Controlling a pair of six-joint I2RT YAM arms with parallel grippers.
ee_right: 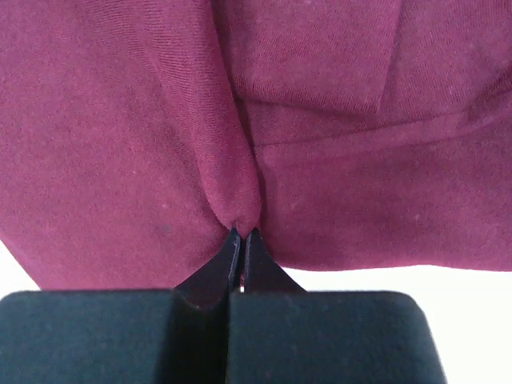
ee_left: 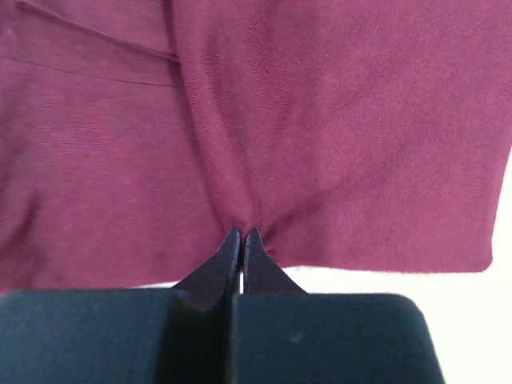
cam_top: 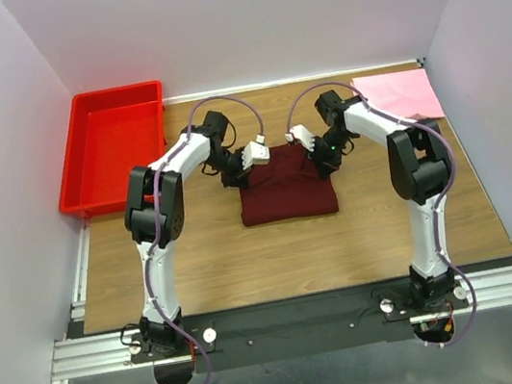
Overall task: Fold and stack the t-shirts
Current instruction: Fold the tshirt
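Two pinches hold the side edges of the maroon t-shirt [cam_top: 288,198], left gripper [ee_left: 242,237] and right gripper [ee_right: 242,237] each clenched there. Its body lies between the two.

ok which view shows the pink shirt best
The top external view. There the pink shirt lies flat at the far right corner, nearly all of it in view, with the right arm just in front of its near edge. Neither wrist view shows any of it; both are filled by the maroon shirt.
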